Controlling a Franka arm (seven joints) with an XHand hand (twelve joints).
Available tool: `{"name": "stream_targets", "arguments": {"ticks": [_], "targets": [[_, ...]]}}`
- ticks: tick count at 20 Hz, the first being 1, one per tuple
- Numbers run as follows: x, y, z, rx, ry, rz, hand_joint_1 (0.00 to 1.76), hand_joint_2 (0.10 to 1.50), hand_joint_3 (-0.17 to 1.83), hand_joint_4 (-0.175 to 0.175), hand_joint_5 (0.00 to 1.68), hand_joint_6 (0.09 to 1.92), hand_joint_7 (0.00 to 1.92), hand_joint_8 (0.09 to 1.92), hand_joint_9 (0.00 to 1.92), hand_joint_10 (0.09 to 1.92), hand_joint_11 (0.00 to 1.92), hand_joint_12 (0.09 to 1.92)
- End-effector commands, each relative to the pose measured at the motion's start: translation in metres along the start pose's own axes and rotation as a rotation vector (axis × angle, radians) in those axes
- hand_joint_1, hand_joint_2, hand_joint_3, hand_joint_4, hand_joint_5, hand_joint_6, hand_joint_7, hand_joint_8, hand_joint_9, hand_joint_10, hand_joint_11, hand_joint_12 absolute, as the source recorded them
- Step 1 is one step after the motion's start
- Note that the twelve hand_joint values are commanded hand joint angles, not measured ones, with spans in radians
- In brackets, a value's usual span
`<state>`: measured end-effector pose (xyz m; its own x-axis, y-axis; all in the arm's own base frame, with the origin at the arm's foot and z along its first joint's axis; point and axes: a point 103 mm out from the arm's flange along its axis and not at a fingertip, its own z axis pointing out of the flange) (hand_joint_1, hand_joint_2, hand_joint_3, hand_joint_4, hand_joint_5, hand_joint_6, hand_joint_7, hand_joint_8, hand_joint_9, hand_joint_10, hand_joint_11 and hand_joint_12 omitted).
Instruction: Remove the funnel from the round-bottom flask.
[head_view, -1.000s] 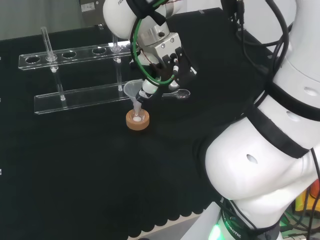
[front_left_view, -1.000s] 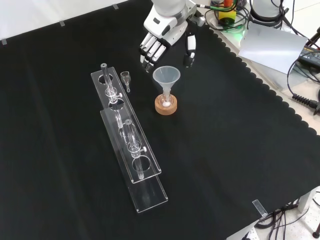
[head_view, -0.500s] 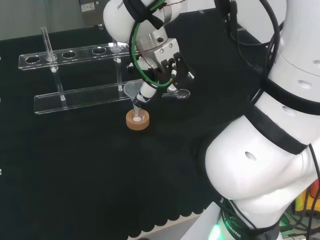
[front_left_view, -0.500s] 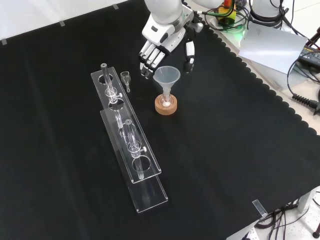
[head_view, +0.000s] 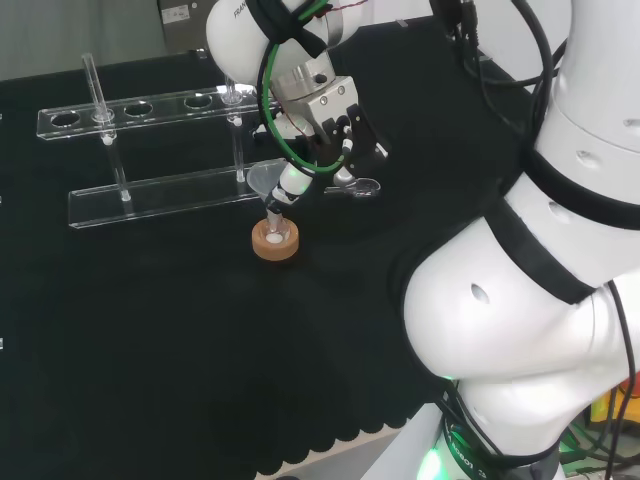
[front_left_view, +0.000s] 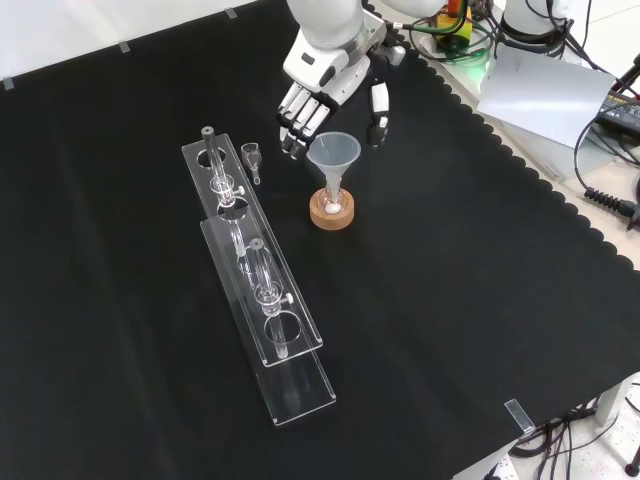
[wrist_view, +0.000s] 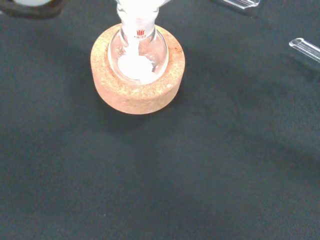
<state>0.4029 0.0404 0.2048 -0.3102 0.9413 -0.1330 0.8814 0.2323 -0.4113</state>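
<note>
A clear funnel (front_left_view: 333, 155) stands with its stem in the neck of a small round-bottom flask (front_left_view: 332, 200) that sits in a cork ring stand (front_left_view: 332, 211). The wrist view shows the flask (wrist_view: 138, 52) with white powder in its bulb, seated in the cork ring (wrist_view: 137, 90). In the head view the funnel (head_view: 264, 181) sits over the cork ring (head_view: 275, 241). My hand (front_left_view: 325, 85) hangs just behind and above the funnel's rim, its fingers (front_left_view: 300, 110) on one side and thumb on the other, relaxed and apart from the rim. The hand (head_view: 325, 125) holds nothing.
A long clear plastic test-tube rack (front_left_view: 262, 290) stretches to the left of the flask in the front view, with a few tubes in it. A small clear glass piece (front_left_view: 251, 158) lies on the cloth near the rack's far end. The cloth's scalloped edge (front_left_view: 560, 200) runs at the right.
The hand has come down and nearer to the funnel, so its fingers and thumb now flank the rim. Funnel and flask have stayed put.
</note>
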Motion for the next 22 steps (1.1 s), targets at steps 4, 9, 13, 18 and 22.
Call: {"name": "stream_targets", "arguments": {"ticks": [4, 9, 13, 18, 22], "targets": [[0.001, 0.014, 0.013, 0.019, -0.024, -0.013, 0.6, 0.69, 0.29, -0.045, 0.05, 0.09, 0.0, 0.21, 0.01, 0.91, 0.18, 1.53], [0.0, 0.016, 0.015, 0.024, -0.019, -0.016, 0.61, 0.7, 0.29, -0.046, 0.05, 0.09, 0.0, 0.24, 0.04, 0.91, 0.19, 1.52], [0.006, 0.022, 0.018, 0.022, -0.04, -0.015, 0.61, 0.7, 0.29, -0.049, 0.06, 0.09, 0.0, 0.3, 0.1, 0.89, 0.21, 1.52], [0.008, 0.026, 0.023, 0.013, -0.05, -0.016, 0.65, 0.71, 0.29, -0.055, 0.08, 0.09, 0.0, 0.45, 0.21, 0.83, 0.23, 1.5], [0.007, 0.028, 0.024, 0.009, -0.065, -0.017, 0.68, 0.71, 0.3, -0.059, 0.1, 0.09, 0.0, 0.51, 0.26, 0.79, 0.24, 1.49]]}}
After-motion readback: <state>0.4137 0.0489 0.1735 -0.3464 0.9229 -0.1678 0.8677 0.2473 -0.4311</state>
